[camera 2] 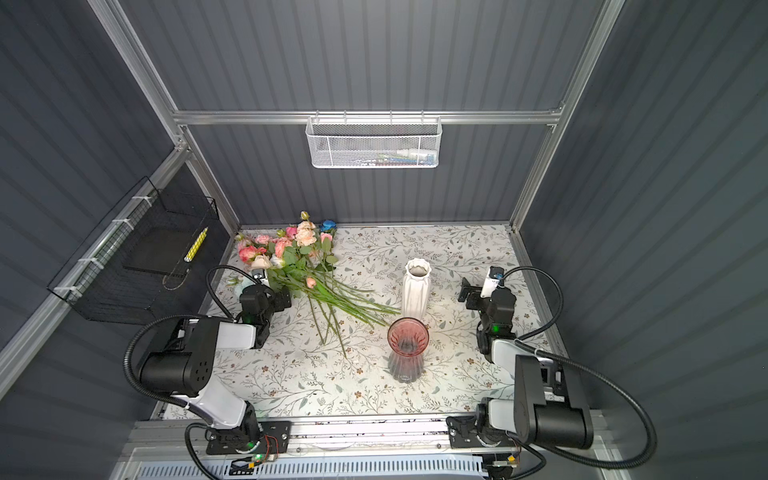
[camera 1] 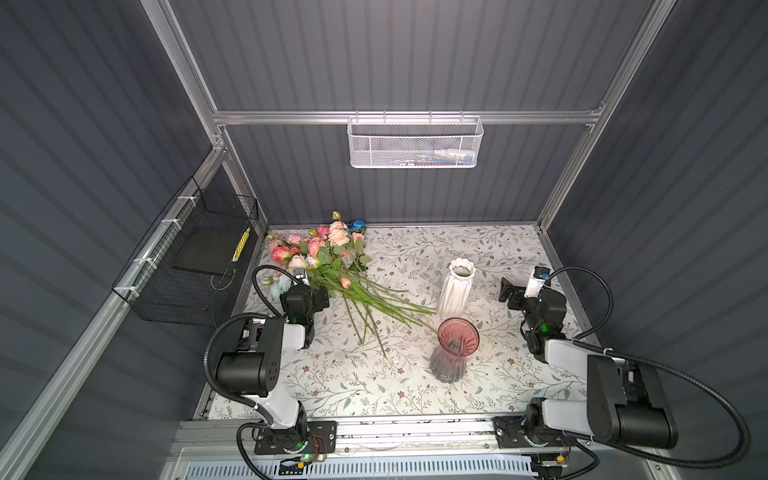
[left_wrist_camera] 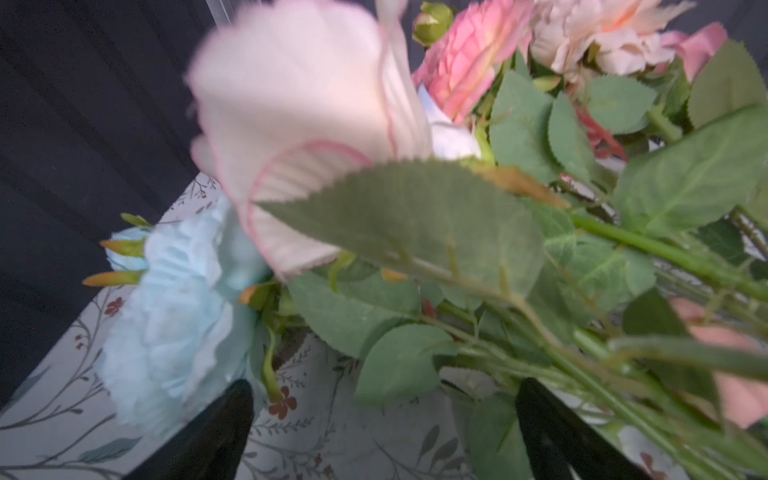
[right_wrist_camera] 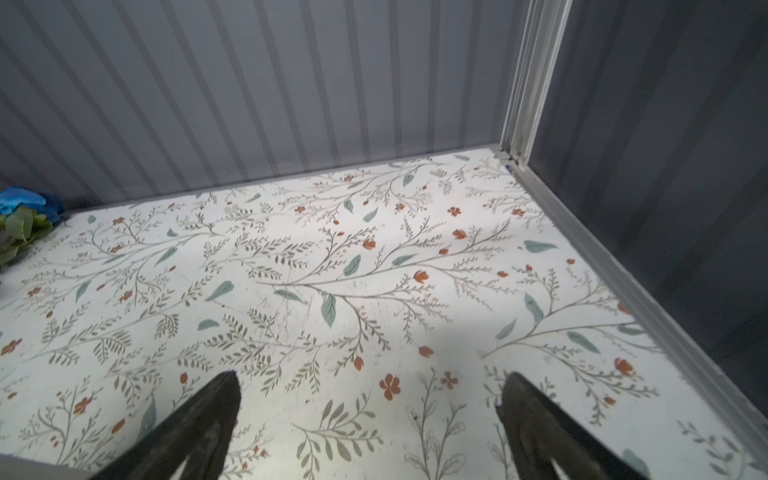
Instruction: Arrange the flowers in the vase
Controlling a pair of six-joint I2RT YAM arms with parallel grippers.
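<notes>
The left pincer (left_wrist_camera: 384, 395) is released, its jaws spread wide, low over the flowers (camera 1: 332, 266) near the left edge of the table (camera 1: 457, 245). A pale blue bloom (left_wrist_camera: 174, 324) sits just beside one finger, and leaves and green stems lie ahead of the gap.

The right pincer (right_wrist_camera: 372, 378) is also released, jaws wide over bare table near the right edge.

The flowers lie heaped in the far left corner, with their stems fanning toward the middle. There a white vase (camera 1: 455, 291) stands upright, stem ends close beside it. A pink glass vase (camera 1: 455, 349) stands just beside it, toward the near edge.
</notes>
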